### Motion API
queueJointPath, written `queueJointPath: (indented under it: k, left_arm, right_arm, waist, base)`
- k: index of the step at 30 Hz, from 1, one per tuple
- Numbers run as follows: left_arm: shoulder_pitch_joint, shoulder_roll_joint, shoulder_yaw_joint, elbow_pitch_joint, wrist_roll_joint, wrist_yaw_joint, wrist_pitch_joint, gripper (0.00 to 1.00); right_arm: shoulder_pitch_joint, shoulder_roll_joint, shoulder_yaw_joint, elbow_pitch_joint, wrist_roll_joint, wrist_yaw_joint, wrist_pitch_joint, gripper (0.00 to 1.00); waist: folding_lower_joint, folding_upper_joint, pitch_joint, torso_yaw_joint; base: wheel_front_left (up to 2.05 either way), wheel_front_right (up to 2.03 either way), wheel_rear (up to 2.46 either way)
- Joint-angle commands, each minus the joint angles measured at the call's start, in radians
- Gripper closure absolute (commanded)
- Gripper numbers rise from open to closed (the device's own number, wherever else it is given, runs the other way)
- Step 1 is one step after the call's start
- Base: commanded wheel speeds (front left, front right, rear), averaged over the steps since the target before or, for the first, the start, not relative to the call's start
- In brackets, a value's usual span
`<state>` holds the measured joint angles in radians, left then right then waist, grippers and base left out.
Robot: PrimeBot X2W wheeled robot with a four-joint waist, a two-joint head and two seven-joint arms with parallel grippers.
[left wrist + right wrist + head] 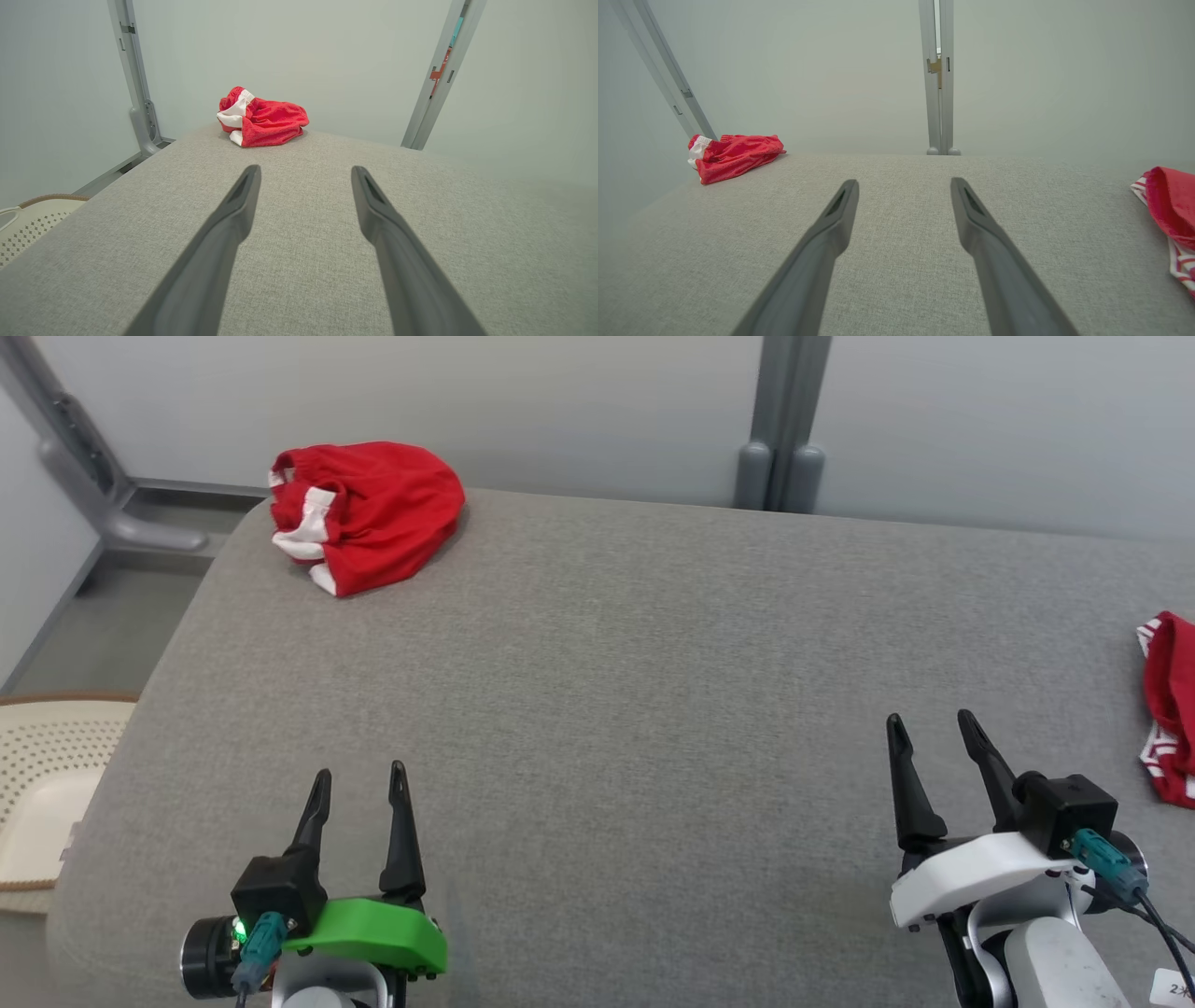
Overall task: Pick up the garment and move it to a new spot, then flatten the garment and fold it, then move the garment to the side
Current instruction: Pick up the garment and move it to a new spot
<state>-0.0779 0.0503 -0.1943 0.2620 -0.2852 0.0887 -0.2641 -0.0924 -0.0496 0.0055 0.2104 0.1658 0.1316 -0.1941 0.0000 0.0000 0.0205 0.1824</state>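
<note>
Left fingers and right fingers spread apart, pointing forward, empty.

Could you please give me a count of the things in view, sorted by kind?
Red garments: 2, the far-left garment and the right-edge garment
Grippers: 2, the left gripper and the right gripper, both open
Basket: 1
Grey table: 1
Total: 6
</note>
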Motion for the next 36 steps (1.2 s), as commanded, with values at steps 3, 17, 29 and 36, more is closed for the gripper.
queueJointPath:
  k: [3,17,29,36]
  left_arm:
    - [-0.02,0.003,0.008,-0.006,0.018,0.006,0.0,0.0]
    - [0.005,0.002,0.047,-0.03,0.01,0.012,0.0,0.0]
    - [-0.076,0.054,0.124,-0.106,0.02,-0.01,0.0,0.0]
    - [-0.365,0.238,0.175,-0.134,0.044,-0.07,0.094,0.0]
  right_arm:
    - [-0.018,-0.002,0.003,0.001,-0.007,-0.002,-0.002,0.0]
    - [-0.064,-0.003,0.042,0.018,-0.013,-0.002,0.011,0.0]
    - [-0.129,-0.003,0.054,-0.032,-0.049,-0.002,0.039,0.0]
    - [-0.173,-0.003,0.036,-0.109,-0.1,-0.002,0.078,0.0]
  waist:
    - [0.0,0.0,0.025,0.159]
    - [0.0,0.0,0.044,0.292]
    - [0.0,0.0,0.128,0.18]
    - [0.0,0.0,0.231,0.064]
  base:
    - [0.0,0.0,0.0]
    - [0.0,0.0,0.0]
    - [0.0,0.0,0.0]
    - [0.0,0.0,0.0]
